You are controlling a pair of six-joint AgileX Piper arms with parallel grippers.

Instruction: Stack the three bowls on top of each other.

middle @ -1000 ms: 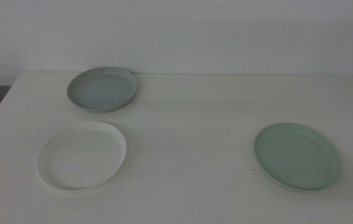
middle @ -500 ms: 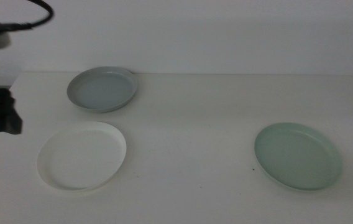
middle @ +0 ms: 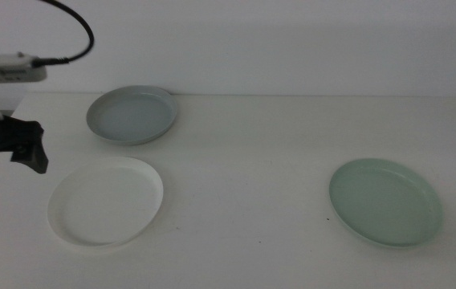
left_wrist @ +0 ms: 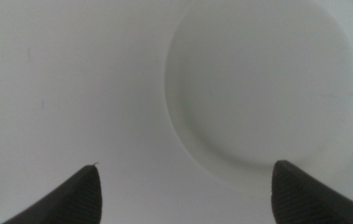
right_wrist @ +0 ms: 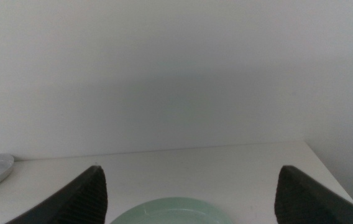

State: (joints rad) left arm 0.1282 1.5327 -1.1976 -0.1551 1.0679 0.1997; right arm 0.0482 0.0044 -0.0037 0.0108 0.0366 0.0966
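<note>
**Left arm over the table edge, all three bowls still apart**

The left gripper (middle: 19,148) hangs above the table (middle: 252,160) with its jaws spread wide and nothing between them. The white bowl (middle: 106,201) lies just beside and below it, toward the camera; in the left wrist view its rim sits ahead of the jaw tips, offset toward one jaw rather than centred. The grey bowl (middle: 132,115) is near the gripper on its far side, further along the table. The mint green bowl (middle: 384,201) lies well apart, across the table.

The right gripper (right_wrist: 189,199) waits outside the middle view, jaws also spread and empty, with the green bowl's edge showing just below it.

No stacking is done yet; the likely step is a reach for the white bowl's rim.

Risks, as I judge them: the rims are low and thin, so a descent that is too shallow could pinch air, and one too deep could press a jaw onto the table. The off-centre approach could also nudge the bowl sideways or tip its far edge up.
</note>
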